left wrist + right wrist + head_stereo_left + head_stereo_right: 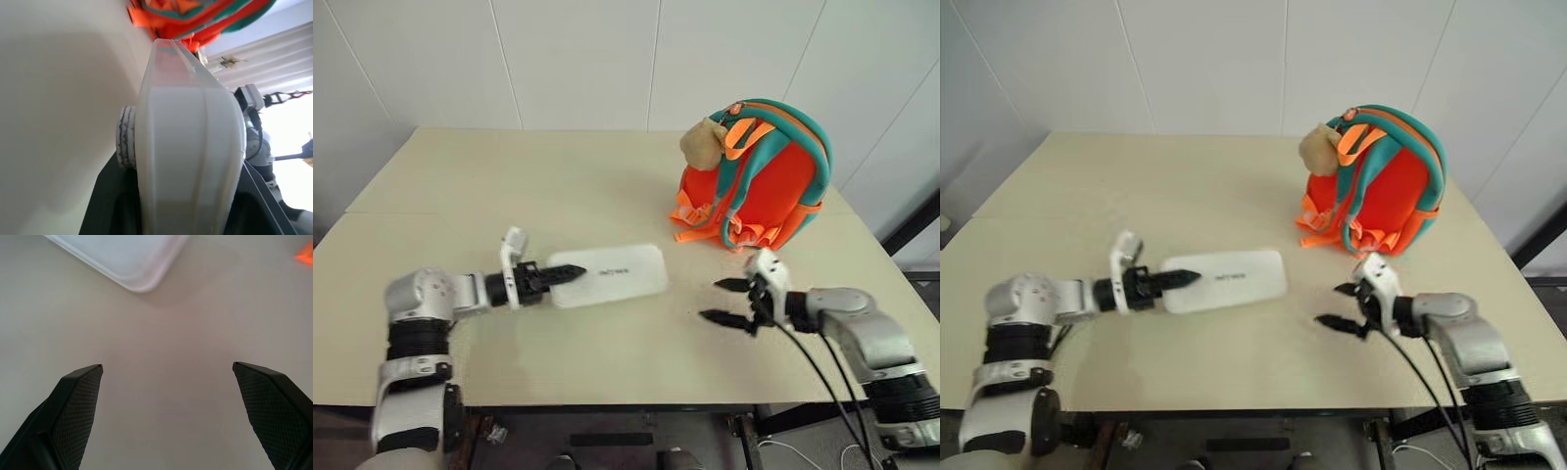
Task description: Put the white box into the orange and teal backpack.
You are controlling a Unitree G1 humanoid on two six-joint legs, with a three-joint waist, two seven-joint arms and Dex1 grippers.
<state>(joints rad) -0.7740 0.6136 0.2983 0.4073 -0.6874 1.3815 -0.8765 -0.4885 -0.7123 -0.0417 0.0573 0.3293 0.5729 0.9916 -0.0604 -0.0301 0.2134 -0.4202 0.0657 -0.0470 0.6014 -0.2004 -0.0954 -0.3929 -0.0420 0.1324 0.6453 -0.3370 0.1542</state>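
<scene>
Cream laminate, that is the table [558, 186] I am working over, and it carries everything but the white box. Largest on it is the orange and teal backpack [773, 186], standing upright at the far right with its straps facing me and a tan plush toy [703, 144] hanging at its upper left; I cannot see an open zip from here, so I judge the mouth has yet to be found. The white box [612, 274] is held level just above the table near the middle, its long side running left to right, well apart from the bag. My left gripper [570, 273] has its fingers clamped on the box's left end, which I read as a hold ready for carrying it over. My right gripper [724, 302] hovers above bare table just near of the backpack, jaws spread wide and holding nothing, probably to help with the bag
</scene>
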